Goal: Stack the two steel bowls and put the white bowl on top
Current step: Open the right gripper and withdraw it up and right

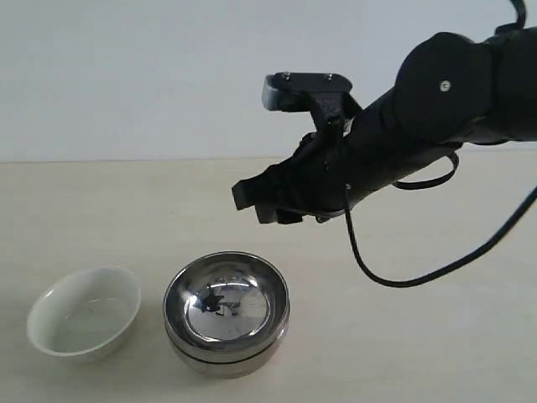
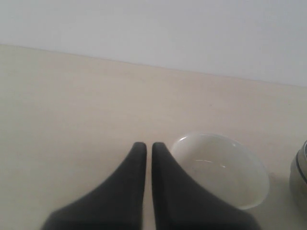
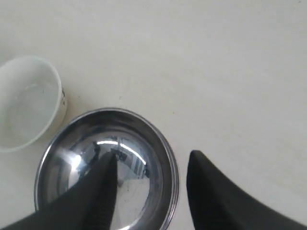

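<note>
1. My right gripper (image 1: 256,204) hangs in the air above the counter (image 1: 436,344), over the far rim of the 2 steel bowls (image 1: 226,306). Its jaws stand wide apart with nothing between them.
2. In my right wrist view, that gripper (image 3: 153,157) frames the right side of the steel bowls (image 3: 105,167). One finger (image 3: 96,196) shows over the shiny hollow and the other over bare counter just outside the rim.
3. The steel bowls sit nested, 1 inside the other, upright on the counter. A dark seam runs round the outside where the upper one meets the lower.
4. The white bowl (image 1: 84,312) stands upright on the counter just beside the steel stack, on its left in the exterior view. It is close to the stack but not touching it, and it is empty.
5. My left gripper (image 2: 148,146) is closed, its 2 fingers pressed nearly together and holding nothing. It is raised well over the counter, with the white bowl (image 2: 220,167) just beside it and an edge of the steel stack (image 2: 300,177) beyond that.
</note>
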Controlling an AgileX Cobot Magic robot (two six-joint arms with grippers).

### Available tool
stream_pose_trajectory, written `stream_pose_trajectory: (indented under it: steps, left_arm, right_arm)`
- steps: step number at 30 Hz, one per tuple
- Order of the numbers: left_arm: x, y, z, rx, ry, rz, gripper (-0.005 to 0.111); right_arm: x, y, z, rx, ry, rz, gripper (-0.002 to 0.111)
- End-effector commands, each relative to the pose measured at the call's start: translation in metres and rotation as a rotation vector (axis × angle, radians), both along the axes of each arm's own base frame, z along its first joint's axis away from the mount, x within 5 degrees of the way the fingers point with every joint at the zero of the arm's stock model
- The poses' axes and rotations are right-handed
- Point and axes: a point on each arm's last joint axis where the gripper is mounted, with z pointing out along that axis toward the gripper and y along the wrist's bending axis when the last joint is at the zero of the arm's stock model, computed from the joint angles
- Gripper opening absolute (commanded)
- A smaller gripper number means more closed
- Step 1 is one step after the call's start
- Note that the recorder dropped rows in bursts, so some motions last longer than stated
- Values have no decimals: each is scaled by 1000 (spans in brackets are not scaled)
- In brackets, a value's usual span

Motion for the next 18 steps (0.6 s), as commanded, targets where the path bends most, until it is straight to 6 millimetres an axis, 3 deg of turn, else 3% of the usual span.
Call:
stream_pose_trajectory:
  steps: [1,6,18]
  left_arm:
    - [0,0,0,-9,-10,-6,4]
    - [0,0,0,-9,-10,-6,4]
    - [0,0,0,-9,-10,-6,4]
  right_arm:
    - [-14,-15,16,46,-114,-28,20]
    - [-33,-31,22,71,-171,-39,0]
    - [-87,-83,19,228,-388,-165,0]
